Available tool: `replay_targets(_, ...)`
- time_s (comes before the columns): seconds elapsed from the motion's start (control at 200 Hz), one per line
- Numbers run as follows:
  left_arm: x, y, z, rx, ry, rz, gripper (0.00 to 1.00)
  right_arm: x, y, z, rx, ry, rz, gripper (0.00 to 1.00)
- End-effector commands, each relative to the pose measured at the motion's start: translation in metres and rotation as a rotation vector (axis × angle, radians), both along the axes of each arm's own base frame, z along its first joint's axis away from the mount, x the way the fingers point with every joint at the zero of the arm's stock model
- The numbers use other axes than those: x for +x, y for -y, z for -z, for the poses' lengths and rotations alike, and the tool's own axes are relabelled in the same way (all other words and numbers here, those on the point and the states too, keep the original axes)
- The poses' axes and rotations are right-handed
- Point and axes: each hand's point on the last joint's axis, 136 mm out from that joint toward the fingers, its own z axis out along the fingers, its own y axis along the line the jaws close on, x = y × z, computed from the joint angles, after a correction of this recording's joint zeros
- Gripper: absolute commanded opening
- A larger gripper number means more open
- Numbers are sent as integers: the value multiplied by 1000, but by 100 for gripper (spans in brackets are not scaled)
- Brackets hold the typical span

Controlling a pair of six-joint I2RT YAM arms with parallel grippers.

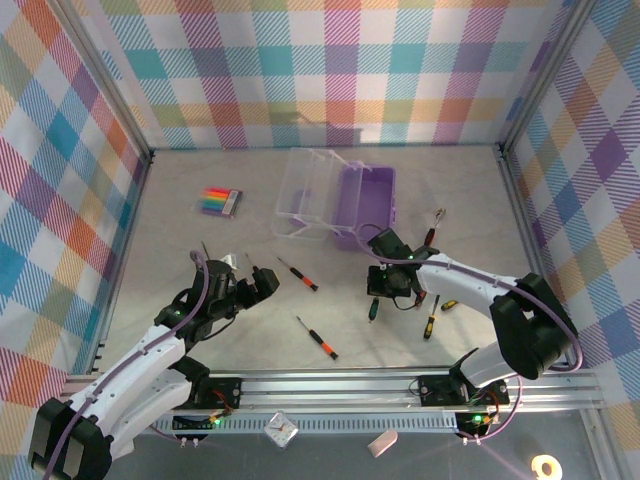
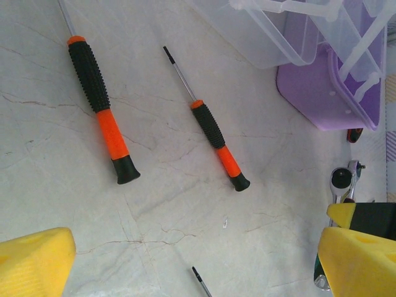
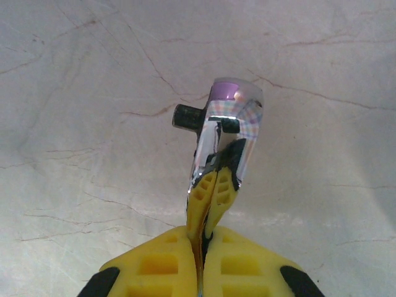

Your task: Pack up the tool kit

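Just in front of the purple box (image 1: 366, 205), whose clear lid (image 1: 305, 195) lies open, the right hand (image 3: 212, 185) is clamped on a chrome ratchet wrench (image 3: 232, 120). The left hand (image 1: 250, 283) is spread wide beside an orange-black screwdriver (image 2: 213, 133). A yellow-handled screwdriver (image 1: 431, 317) lies on the desk (image 1: 200, 250) nearby, and a rainbow pack (image 1: 221, 201) lies well apart.

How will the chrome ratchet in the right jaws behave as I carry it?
The chrome ratchet looks like rigid metal, probably heavy for its size. Its polished, mirror-like head would likely be slippery. The right jaws pinch only a narrow part below the head, so it may pivot or slip.
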Motion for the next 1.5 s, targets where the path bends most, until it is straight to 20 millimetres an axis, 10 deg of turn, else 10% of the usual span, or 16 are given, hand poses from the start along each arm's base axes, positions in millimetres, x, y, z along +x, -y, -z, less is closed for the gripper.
replay_targets(0.0,4,4,-16,-6,38,6,100,19,-8,-29,18,87,-39,2)
replay_targets(0.27,10,7,-18,-6,38,9,100,60,-2,-76,35,186,-25,2)
replay_targets(0.47,18,9,-25,-11,70,1,100,131,13,-106,47,267,-39,2)
replay_targets(0.89,21,8,-26,-9,87,-9,100,259,-21,-45,65,192,-120,2)
replay_targets(1.16,23,7,-27,4,74,-21,100,275,-22,-5,43,119,-68,5)
replay_targets(1.495,26,12,-28,-4,73,-5,100,274,-23,-20,56,140,-80,31)
